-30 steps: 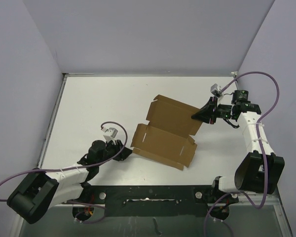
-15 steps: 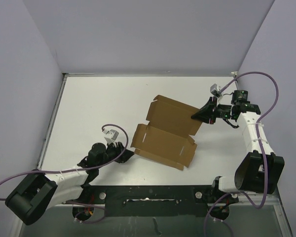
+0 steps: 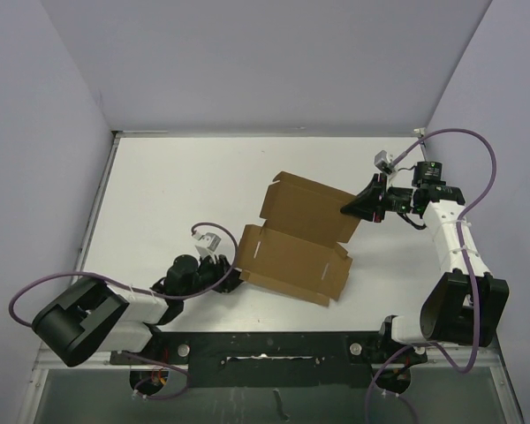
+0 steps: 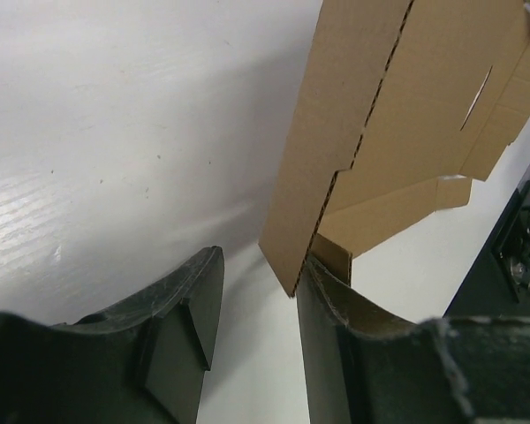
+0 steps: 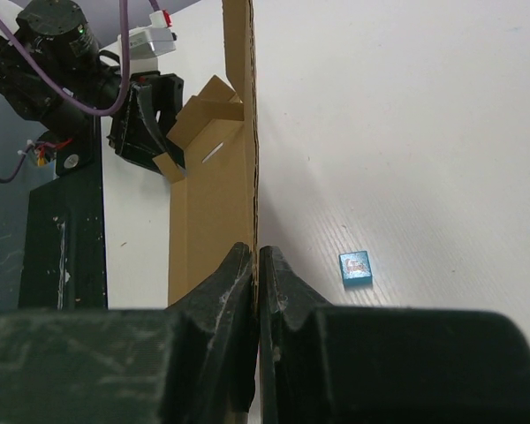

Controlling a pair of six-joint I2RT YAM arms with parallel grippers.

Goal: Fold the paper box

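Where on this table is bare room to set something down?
Free: the wide far-left of the table, between the paper box and the left wall; also the far strip along the back wall. Crowded: the box's near-left corner by the left arm, and its right edge by the right arm.

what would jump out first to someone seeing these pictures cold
A brown paper box, opened out with its flaps raised, lies mid-table between the two arms. The right gripper is pinched shut on its right edge, while the left gripper stands open at the near left corner, a flap edge just inside its jaws. A tiny blue cube sits on the white table beside the box.
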